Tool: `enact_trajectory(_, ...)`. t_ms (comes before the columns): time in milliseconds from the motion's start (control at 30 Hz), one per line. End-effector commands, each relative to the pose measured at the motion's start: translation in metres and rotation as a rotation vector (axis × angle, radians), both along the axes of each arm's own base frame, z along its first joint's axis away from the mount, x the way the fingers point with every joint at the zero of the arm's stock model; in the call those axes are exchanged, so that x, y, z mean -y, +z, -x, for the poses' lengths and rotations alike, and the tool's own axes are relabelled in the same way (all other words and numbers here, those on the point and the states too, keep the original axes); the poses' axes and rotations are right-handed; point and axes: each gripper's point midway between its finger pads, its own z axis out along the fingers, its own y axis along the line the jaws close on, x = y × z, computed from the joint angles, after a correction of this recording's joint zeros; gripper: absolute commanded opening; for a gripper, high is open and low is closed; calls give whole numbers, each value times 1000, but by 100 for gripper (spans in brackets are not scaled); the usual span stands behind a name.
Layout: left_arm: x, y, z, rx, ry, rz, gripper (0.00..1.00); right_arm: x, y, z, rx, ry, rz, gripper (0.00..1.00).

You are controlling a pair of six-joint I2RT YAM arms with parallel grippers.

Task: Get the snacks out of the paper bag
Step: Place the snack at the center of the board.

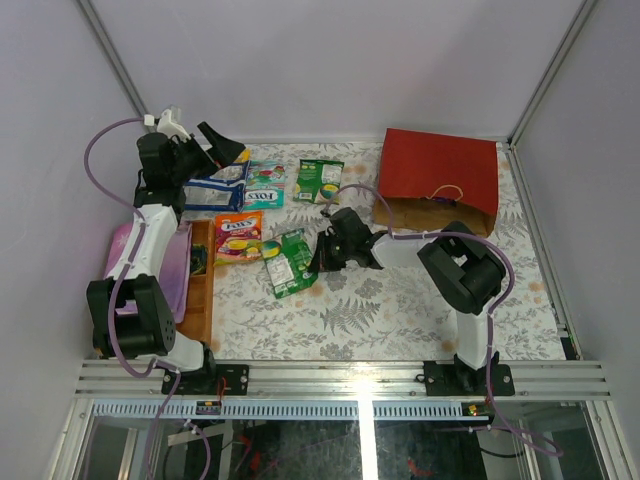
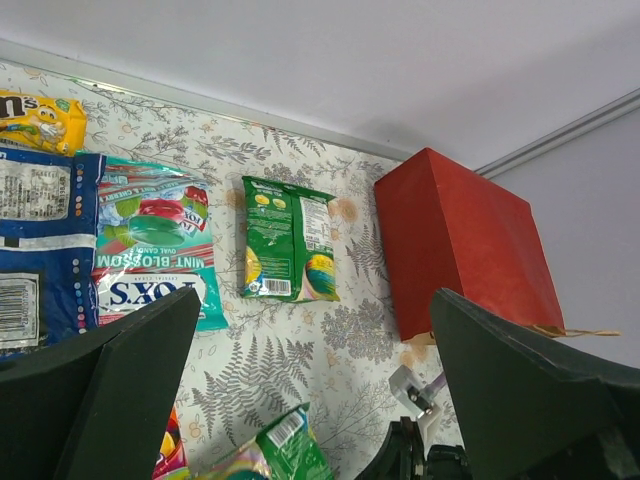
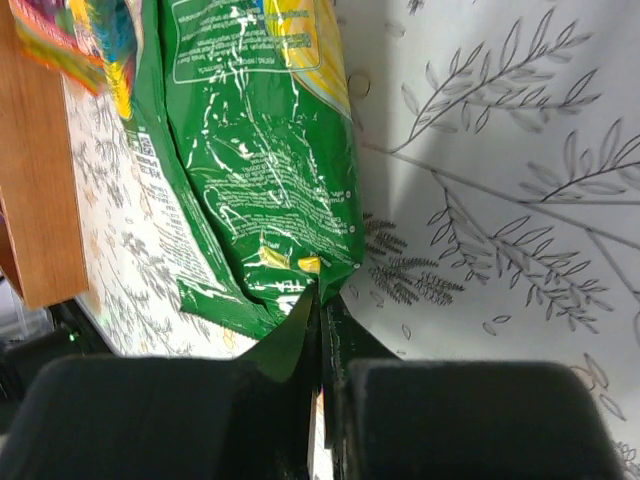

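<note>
The red paper bag (image 1: 440,172) lies on its side at the back right, its brown mouth facing the front; it also shows in the left wrist view (image 2: 460,235). My right gripper (image 1: 318,252) (image 3: 323,312) is shut on the corner of a green snack packet (image 1: 287,263) (image 3: 255,150) that rests on the table. Further snacks lie spread out on the left: a teal FOX'S pouch (image 1: 264,184) (image 2: 150,250), another green packet (image 1: 320,180) (image 2: 288,240), an orange FOX'S pouch (image 1: 238,237) and a blue-and-white pack (image 1: 214,189) (image 2: 40,250). High over them my left gripper (image 1: 215,145) (image 2: 320,400) hangs open with nothing in it.
An orange-brown wooden tray (image 1: 195,290) (image 3: 35,180) stands along the left side, with a pink cloth (image 1: 122,250) beyond it. A yellow packet (image 2: 40,120) lies by the back wall. The table carries a fern-print cover (image 1: 400,300).
</note>
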Motion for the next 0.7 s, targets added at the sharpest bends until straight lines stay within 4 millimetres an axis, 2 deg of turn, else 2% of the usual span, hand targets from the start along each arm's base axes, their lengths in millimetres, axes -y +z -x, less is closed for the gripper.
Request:
enact_trajectory(0,-1,17,-4,59,-16,-1,100,-10,33,-47,134,-175,-47,0)
enact_trajectory(267,0,13,-6,53,-27,7,100,10,38,-66,202,-323,0,0)
enact_trajectory(367,1,9,-7,46,-32,15,100,1,42,-72,193,-344,-41,0)
enact_trajectory(567,3,7,-7,41,-47,18,100,-31,54,-84,167,-303,-137,1)
enact_trajectory(600,3,7,-7,40,-47,18,100,-35,57,-83,172,-278,-152,11)
enact_trajectory(667,3,7,-7,39,-49,17,100,-34,66,-78,201,-238,-163,44)
